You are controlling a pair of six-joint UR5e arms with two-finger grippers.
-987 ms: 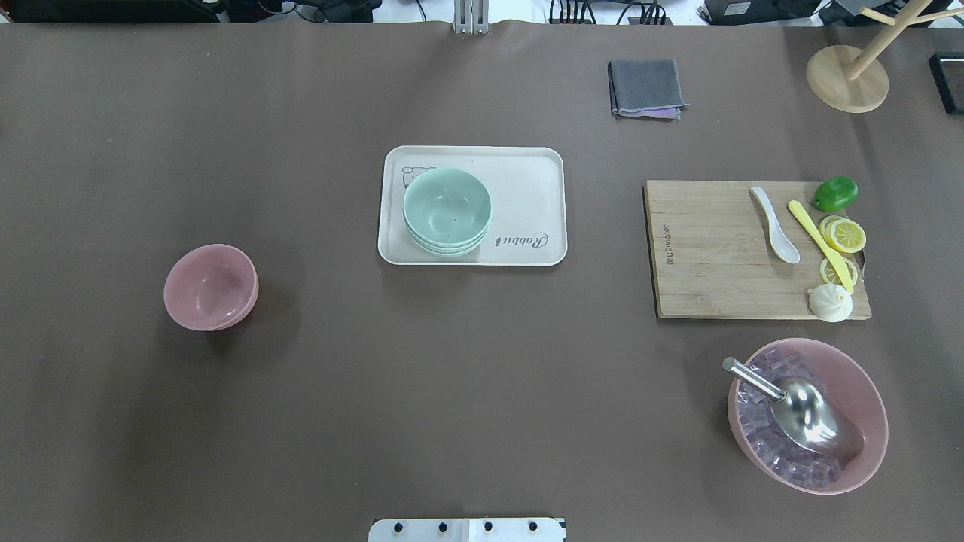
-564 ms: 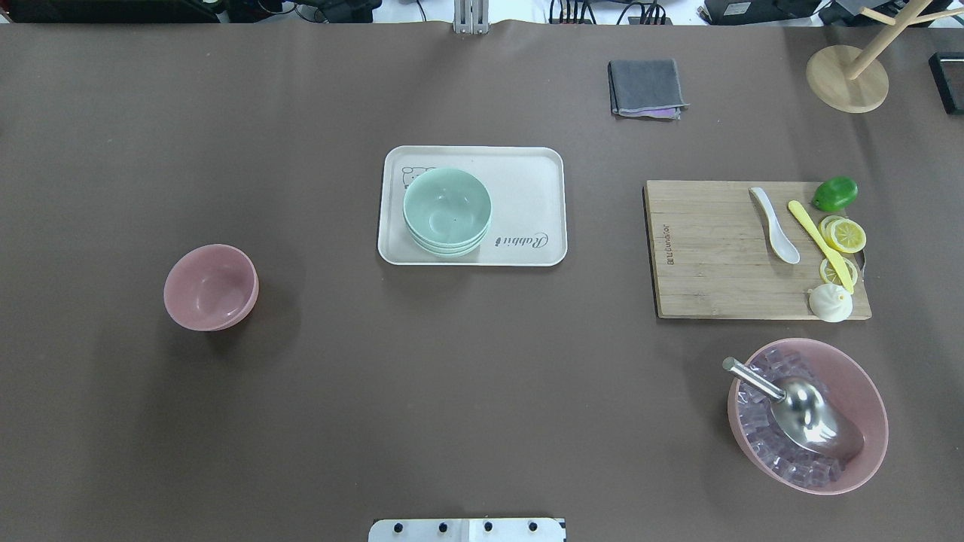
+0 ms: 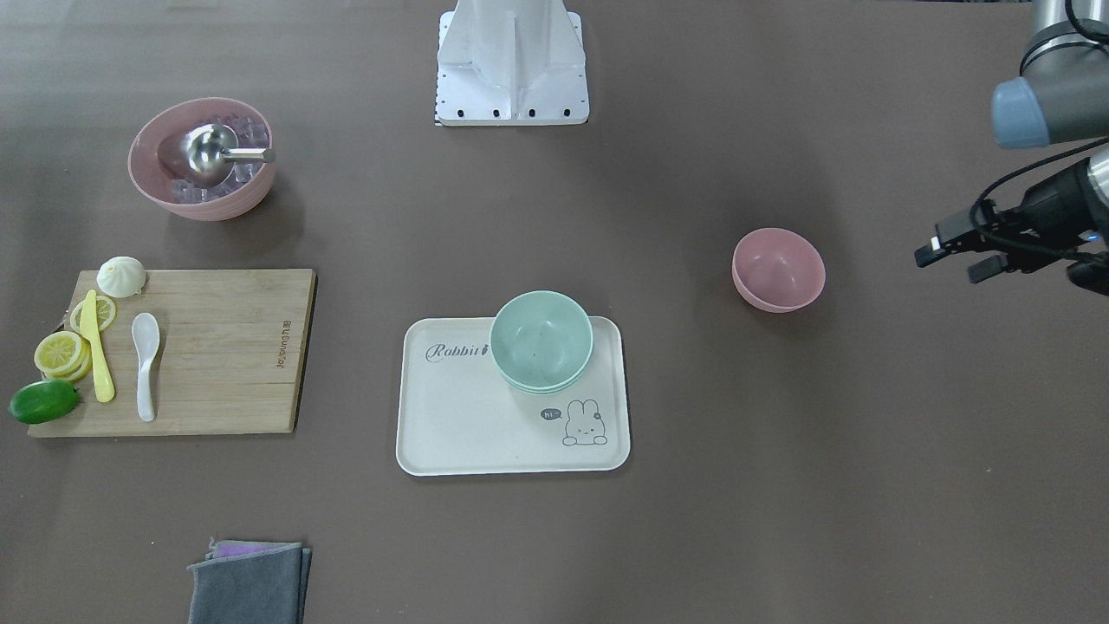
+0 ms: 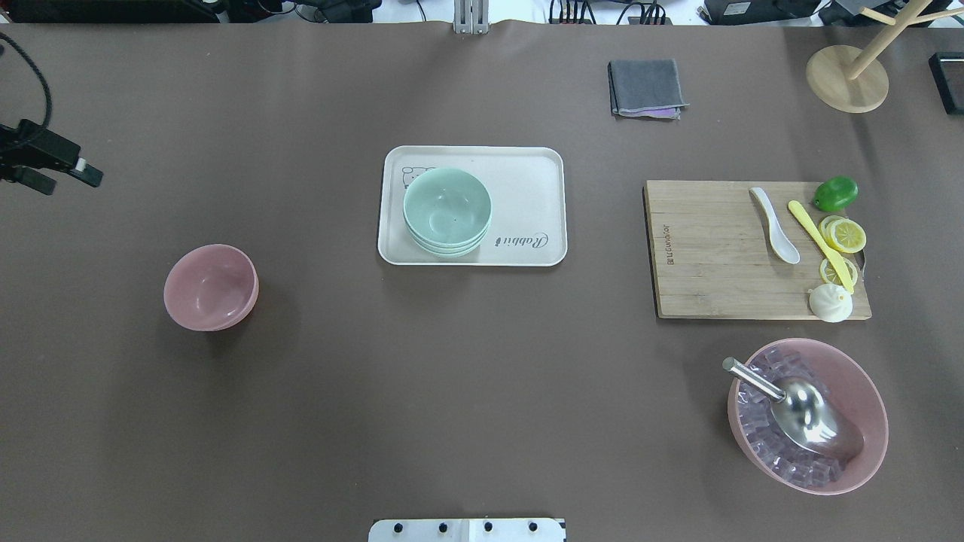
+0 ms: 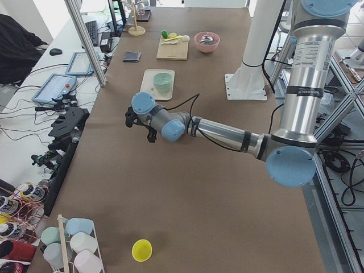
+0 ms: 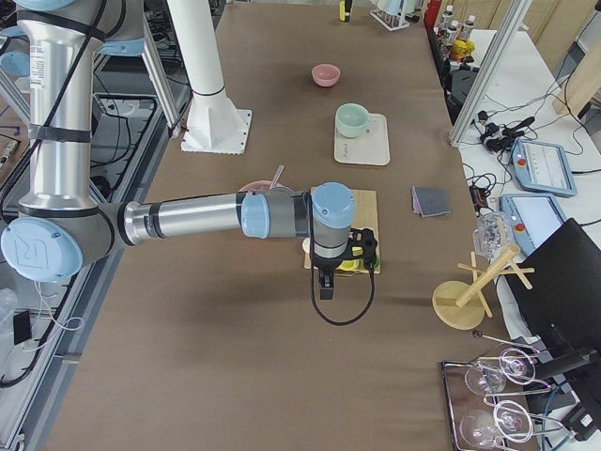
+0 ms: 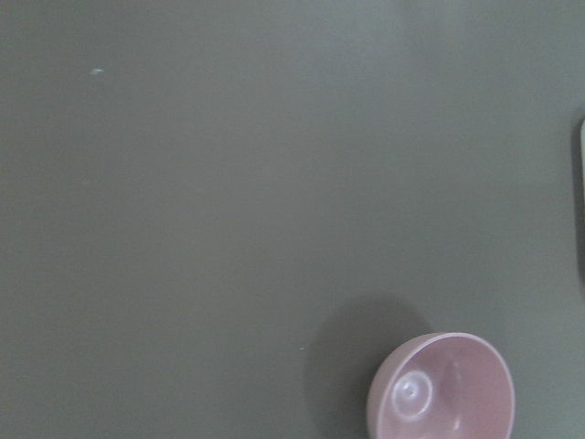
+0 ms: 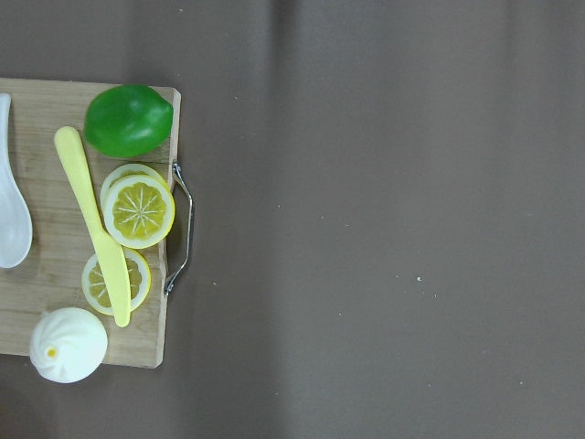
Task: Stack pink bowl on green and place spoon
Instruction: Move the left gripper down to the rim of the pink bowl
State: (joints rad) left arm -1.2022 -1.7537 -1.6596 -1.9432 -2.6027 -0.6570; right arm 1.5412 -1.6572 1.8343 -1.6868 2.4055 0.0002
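A small pink bowl [image 4: 211,287] stands alone on the brown table, also seen in the front view [image 3: 778,269] and the left wrist view [image 7: 441,388]. Green bowls [image 4: 446,211] sit stacked on a white tray [image 4: 535,181]. A white spoon [image 4: 774,225] lies on a wooden board [image 4: 700,256]; its bowl end shows in the right wrist view [image 8: 11,219]. My left gripper [image 5: 142,124] hovers high, left of and beyond the pink bowl; its fingers show overhead. My right gripper [image 6: 325,287] hangs beyond the board's right end. Both are open.
On the board lie a yellow knife [image 4: 821,245], lemon slices [image 4: 845,235], a lime [image 4: 834,193] and a white bun [image 4: 830,302]. A large pink bowl [image 4: 866,376] of ice cubes holds a metal scoop. A grey cloth [image 4: 646,88] and wooden stand [image 4: 847,75] sit at the back.
My left gripper has come into the overhead view at the left edge, where nothing showed before. Bowls, tray, spoon and board have not moved.
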